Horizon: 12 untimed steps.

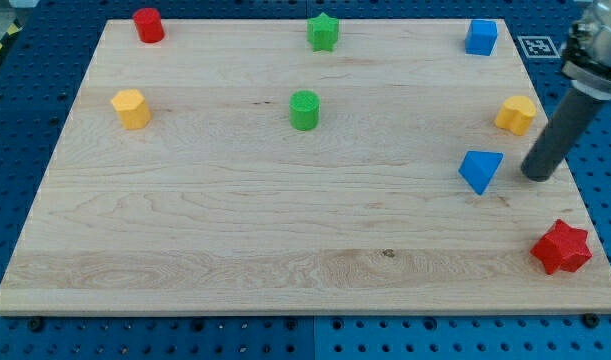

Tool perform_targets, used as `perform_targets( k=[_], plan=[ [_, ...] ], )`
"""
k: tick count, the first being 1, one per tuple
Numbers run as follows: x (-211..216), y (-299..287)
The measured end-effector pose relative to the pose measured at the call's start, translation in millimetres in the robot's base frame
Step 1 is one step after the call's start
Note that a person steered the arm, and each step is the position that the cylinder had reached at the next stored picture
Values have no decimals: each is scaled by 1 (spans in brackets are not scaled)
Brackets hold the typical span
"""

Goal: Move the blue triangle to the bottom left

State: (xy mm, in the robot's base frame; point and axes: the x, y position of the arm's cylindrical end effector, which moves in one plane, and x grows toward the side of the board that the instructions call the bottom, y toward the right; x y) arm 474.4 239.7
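The blue triangle lies on the wooden board at the view's right, a little above mid-height. My tip rests on the board just to the right of the triangle, a small gap away and not touching it. The dark rod rises from the tip toward the view's upper right corner.
A yellow block sits above the tip. A red star is at the bottom right. A blue cube is at the top right, a green star at top centre, a green cylinder below it. A red cylinder and a yellow block are at the left.
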Motion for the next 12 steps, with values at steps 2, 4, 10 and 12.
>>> perform_targets(
  k=[2,4,10,12],
  plan=[
    [0,-92],
    [-9,-173],
    [-19,-246],
    [33,-261]
  ],
)
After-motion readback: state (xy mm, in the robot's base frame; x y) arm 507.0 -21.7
